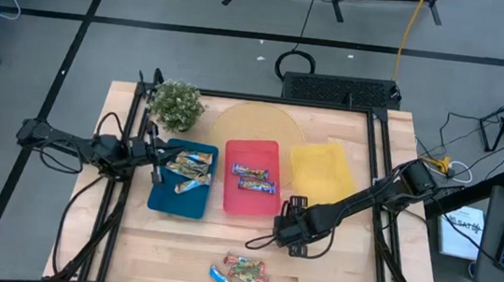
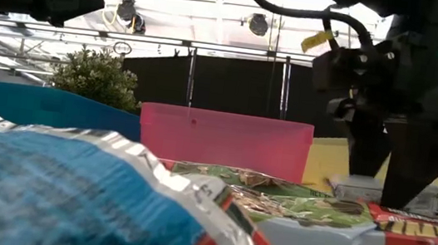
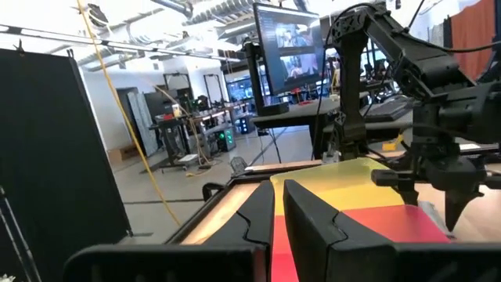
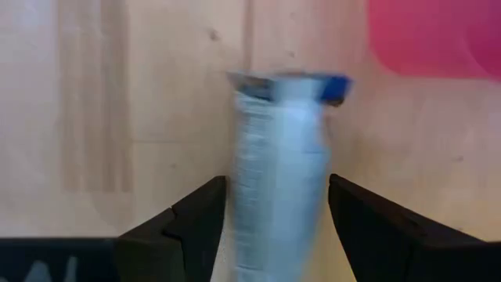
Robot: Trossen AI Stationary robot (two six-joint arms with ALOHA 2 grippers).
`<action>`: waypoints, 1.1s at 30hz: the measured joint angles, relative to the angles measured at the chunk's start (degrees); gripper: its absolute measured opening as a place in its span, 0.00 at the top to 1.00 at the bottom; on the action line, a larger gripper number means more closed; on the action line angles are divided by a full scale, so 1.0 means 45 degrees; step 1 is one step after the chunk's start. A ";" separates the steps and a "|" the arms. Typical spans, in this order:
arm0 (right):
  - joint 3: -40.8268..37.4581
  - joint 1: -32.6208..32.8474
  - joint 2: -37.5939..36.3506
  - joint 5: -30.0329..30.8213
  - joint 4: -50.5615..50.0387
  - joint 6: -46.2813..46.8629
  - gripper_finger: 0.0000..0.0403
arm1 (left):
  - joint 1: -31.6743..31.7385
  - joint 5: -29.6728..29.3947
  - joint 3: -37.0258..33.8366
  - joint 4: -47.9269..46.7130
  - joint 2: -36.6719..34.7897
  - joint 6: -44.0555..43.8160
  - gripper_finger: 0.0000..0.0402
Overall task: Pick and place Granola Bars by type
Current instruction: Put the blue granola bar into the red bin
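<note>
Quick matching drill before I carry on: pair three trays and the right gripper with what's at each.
1. blue tray
2. red tray
3. yellow tray
4. right gripper

A. holds no bars
B. left gripper above it
C. at a silver bar on the table
D. holds two bars

Pairs: 1-B, 2-D, 3-A, 4-C

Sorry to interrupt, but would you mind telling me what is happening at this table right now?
The robot is sorting granola bars into trays by type. The right tool is low over the wood just in front of the red tray, its fingers on either side of a silvery-wrapped bar. The left tool hangs over the blue tray, which holds several bars. Two bars lie in the red tray, the yellow tray looks empty, and a few bars wait near the table's front edge.
</note>
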 joint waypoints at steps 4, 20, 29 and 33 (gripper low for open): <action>-0.0504 0.0000 -0.0058 0.0000 0.0942 -0.0012 0.47 | 0.0000 0.0000 0.0000 -0.0009 0.0004 -0.0009 0.90; -0.0594 -0.0189 -0.0270 -0.1842 0.2515 -0.0442 0.85 | 0.0000 0.0000 0.0000 -0.0024 0.0005 0.0083 0.90; -0.0624 -0.0512 -0.2365 -0.3696 0.5608 -0.1503 0.84 | 0.0000 0.0005 0.0000 -0.0029 0.0005 0.0405 0.90; -0.0603 -0.1182 -0.4033 -0.2739 0.7852 -0.1785 0.87 | 0.0000 0.0003 0.0000 -0.0012 0.0000 0.0413 0.90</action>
